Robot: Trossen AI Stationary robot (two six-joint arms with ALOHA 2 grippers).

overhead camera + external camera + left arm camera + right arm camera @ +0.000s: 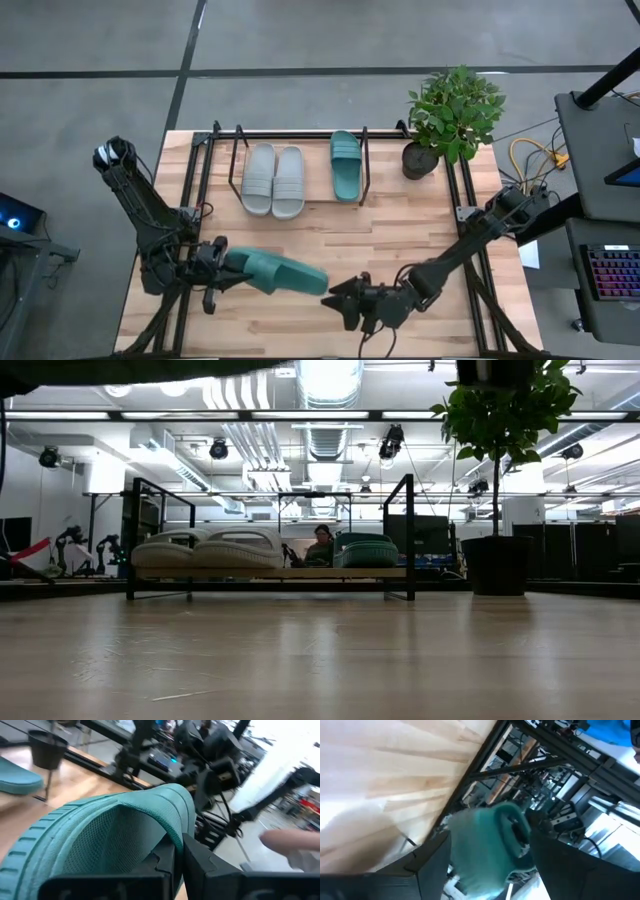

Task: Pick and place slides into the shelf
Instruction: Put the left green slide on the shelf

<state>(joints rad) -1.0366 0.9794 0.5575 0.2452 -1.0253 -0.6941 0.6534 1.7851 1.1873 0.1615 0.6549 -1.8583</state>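
Note:
Two light grey slides [274, 180] [205, 549] and one teal slide [346, 165] [363, 550] lie side by side, soles down, on the shelf [318, 197] [270, 573] at the table's far side. The second teal slide [278, 272] [100, 830] [492, 837] is at the near side, between both arms. My left gripper [222, 272] [177, 847] is shut on its left end. My right gripper [338, 292] [490, 842] is open just right of the slide's free end [320, 283], pointing at it. The low view shows neither gripper. My left gripper pinches the edge of the teal slide's strap near its left end [176, 837] between its two fingers [200, 857], coming level from the table's left. The slide reaches out to the right, tilted. No part of it rests on the table. My right gripper: I cannot tell whether its fingers [432, 865] touch the slide's free end [510, 827].
A potted plant [452, 118] [497, 510] stands at the far right corner beside the shelf. One place on the shelf board, left of the teal slide [380, 185], is bare. Black frame rails [470, 215] run along the table's sides. A person [322, 546] sits in the room beyond.

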